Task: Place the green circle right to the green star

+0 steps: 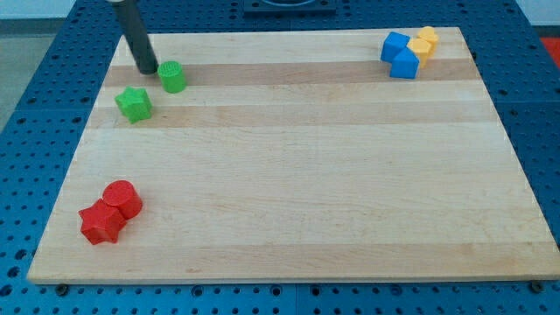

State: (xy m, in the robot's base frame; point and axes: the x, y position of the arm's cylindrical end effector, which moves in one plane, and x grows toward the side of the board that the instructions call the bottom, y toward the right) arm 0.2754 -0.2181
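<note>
Rod tip (148,70) sits on the desk (289,175) near the view's top-left corner, just to the view's left of the green circle (172,77); a thin gap or contact, cannot tell which. No claw on this arm, only the straight dark rod, so nothing to read as apart or together. The rod leans up toward the view's top-left and leaves the frame there.

Green circle: short cylinder standing upright, round face up, so it has no heading or long axis in the plane. It lies toward the view's top and right of the green star (134,104), close but not touching. The star lies flat and is lower and further to the view's left than the tip.

Further out: red cylinder (122,198) and red star (101,222) touch each other near the view's bottom-left. In the view's top-right corner, two blue blocks (400,54) are pressed together with two yellow blocks (424,42) against them; their shapes are not clear enough to call.

No brands, labels or writing readable on blocks, rod or desk. The desk is a pale wood board resting on a blue perforated surface (35,131)
</note>
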